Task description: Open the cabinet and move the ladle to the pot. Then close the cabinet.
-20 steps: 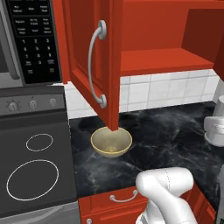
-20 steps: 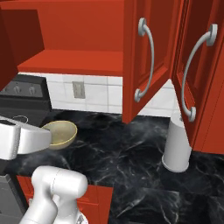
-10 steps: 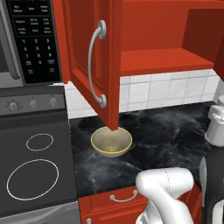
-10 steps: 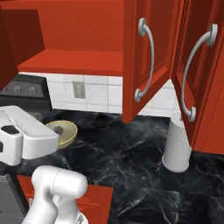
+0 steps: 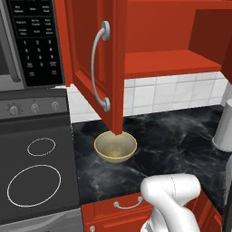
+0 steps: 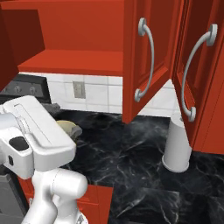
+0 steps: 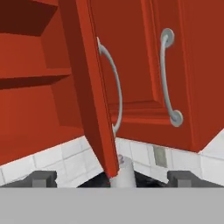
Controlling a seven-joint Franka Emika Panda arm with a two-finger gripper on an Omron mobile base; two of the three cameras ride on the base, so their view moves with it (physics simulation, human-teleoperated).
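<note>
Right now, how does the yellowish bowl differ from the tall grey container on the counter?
The bowl is low, wide and yellowish; the tall grey container is narrow, upright and pale grey. The bowl sits close to the stove; the tall grey container stands far to the right of it. Both rest on the dark marbled counter.

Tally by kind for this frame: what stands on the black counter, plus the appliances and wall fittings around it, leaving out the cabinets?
Yellowish bowl: 1
Tall grey cylinder: 1
Stove: 1
Microwave: 1
Wall outlet: 2
Total: 6
</note>
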